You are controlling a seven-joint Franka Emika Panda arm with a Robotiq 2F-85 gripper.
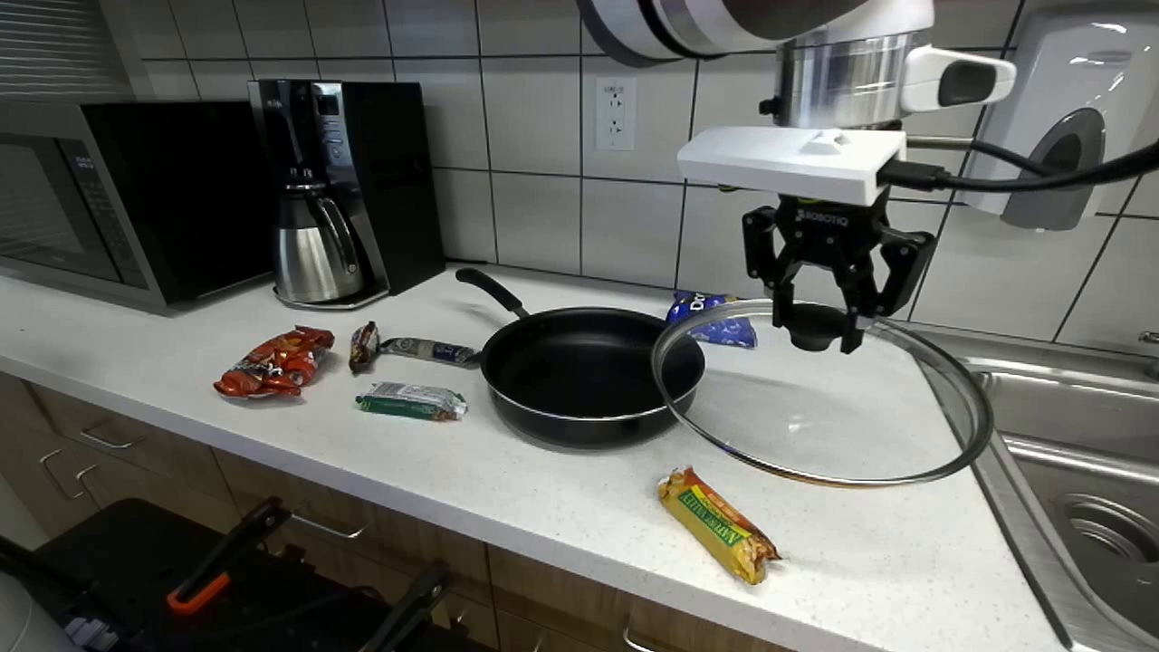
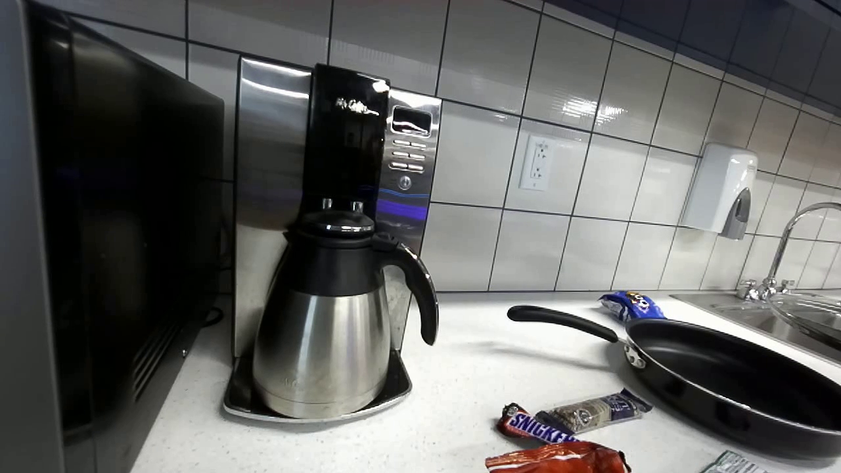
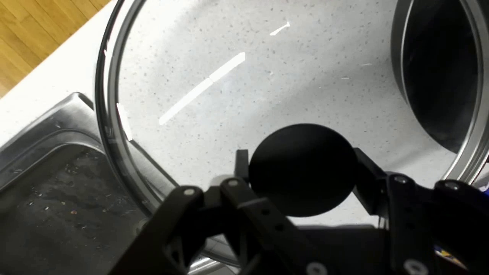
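White counter (image 1: 561, 480) against tiled wall (image 1: 534, 217)

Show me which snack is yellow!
It's the Nature Valley bar, in front of the clear lid in an exterior view. The red bag, blue bag, green packet, grey packet and Snickers aren't mainly yellow.

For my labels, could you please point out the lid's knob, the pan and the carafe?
Lid's knob (image 3: 303, 170), wrist view: its round top.
Pan (image 1: 579, 362), in an exterior view: its black inside.
Carafe (image 2: 323, 341), in an exterior view: its steel body.
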